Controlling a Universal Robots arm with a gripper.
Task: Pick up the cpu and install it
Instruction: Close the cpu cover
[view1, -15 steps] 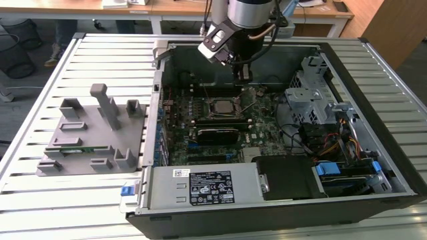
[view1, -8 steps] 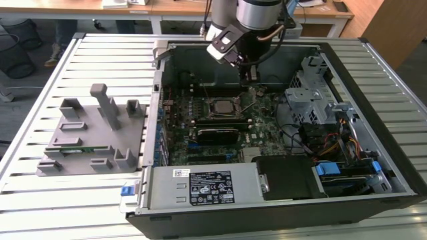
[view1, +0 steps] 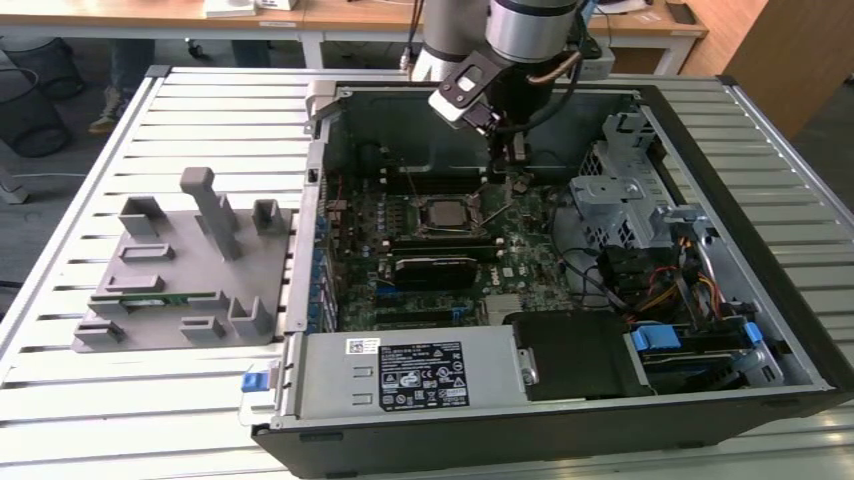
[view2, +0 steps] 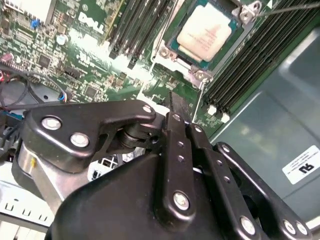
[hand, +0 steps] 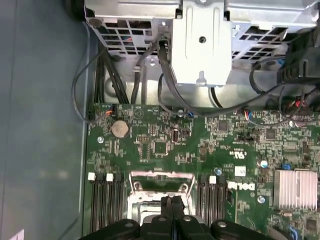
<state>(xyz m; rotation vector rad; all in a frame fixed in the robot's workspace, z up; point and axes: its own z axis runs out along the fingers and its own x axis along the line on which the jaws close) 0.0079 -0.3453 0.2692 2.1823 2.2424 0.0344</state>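
The cpu (view2: 205, 35), a small square chip with a silvery top plate, lies flat in the black-framed socket (view1: 441, 213) on the green motherboard (view1: 527, 235) inside the open computer case. In the second wrist view a thin wire lever (view2: 287, 7) runs past the socket's corner. My gripper (view1: 515, 158) hangs inside the case just beyond the socket, toward the case's far wall. Its two black fingers (hand: 171, 206) are pressed together with nothing between them, and they also show in the second wrist view (view2: 177, 107). The fingers are apart from the cpu.
Black memory slots (view2: 250, 60) flank the socket. A metal drive cage (view1: 621, 195) and cable bundles (view1: 667, 290) fill the case at the exterior view's right. A power supply (view1: 407, 372) sits at the front. A grey fixture (view1: 187, 270) holding a green memory stick (view1: 154, 298) lies on the slatted table.
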